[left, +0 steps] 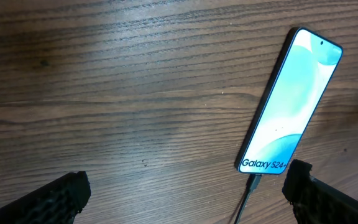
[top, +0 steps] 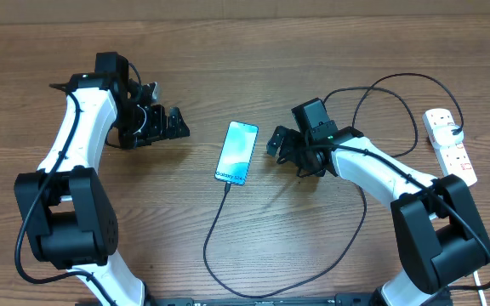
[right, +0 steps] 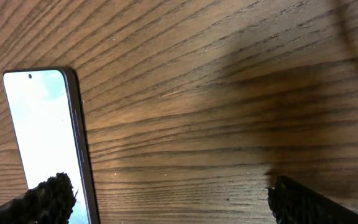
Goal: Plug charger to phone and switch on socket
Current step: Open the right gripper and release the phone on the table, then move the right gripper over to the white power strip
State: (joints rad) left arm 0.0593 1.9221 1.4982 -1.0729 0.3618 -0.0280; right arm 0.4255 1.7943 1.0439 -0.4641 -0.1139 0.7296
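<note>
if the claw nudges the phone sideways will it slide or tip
Probably slides: the phone lies flat, screen up, on the wooden table. It likely drags the charger, whose tip meets its lower edge; that thin looping cable looks floppy.

Charger (left: pixel 252 184) in phone (top: pixel 237 152); socket (top: pixel 451 146) far right.

1. The desk (top: pixel 228 51) is brown wood with a fine streaked grain, matt apart from a dull sheen.
2. The phone (top: pixel 237 152), at centre frame, has a smooth, glossy, glass-like screen. Its dark edge shows a slight metallic shine.
3. The charger (left: pixel 248 196) cable looks like thin black plastic, smooth and matt.
4. The socket (top: pixel 451 144), at the right edge, is smooth white plastic.
5. The left arm (top: pixel 79 127) and right arm (top: pixel 381 170) have smooth white plastic shells with matt black joints.
6. The jaws of the left gripper (left: pixel 185 190) and right gripper (right: pixel 173 198) are black, matt and coarsely grained.
</note>
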